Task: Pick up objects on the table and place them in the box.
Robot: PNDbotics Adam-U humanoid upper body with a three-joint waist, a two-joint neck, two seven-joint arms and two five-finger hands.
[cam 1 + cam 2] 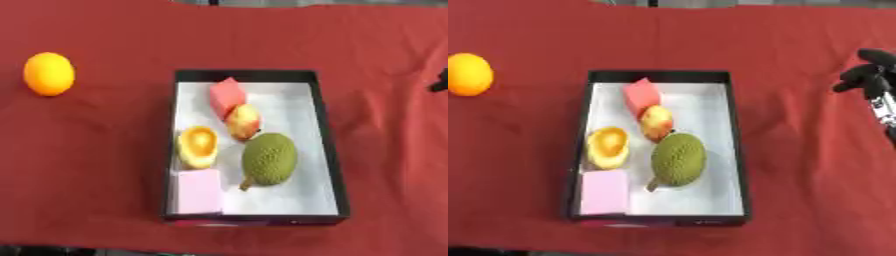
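Observation:
An orange (49,73) lies on the red cloth at the far left, well apart from the box. The black box (327,125) with a white floor stands in the middle. Inside it are a red block (227,95), a yellow-red apple (243,121), a halved orange fruit (198,146), a green bumpy fruit (269,159) and a pink block (198,191). My right hand (871,75) shows at the right edge, above the cloth and right of the box, holding nothing. Its fingers are stretched out and open. My left hand is out of view.
The red cloth (96,165) covers the whole table. Bare cloth lies on both sides of the box. The table's front edge runs along the bottom of the views.

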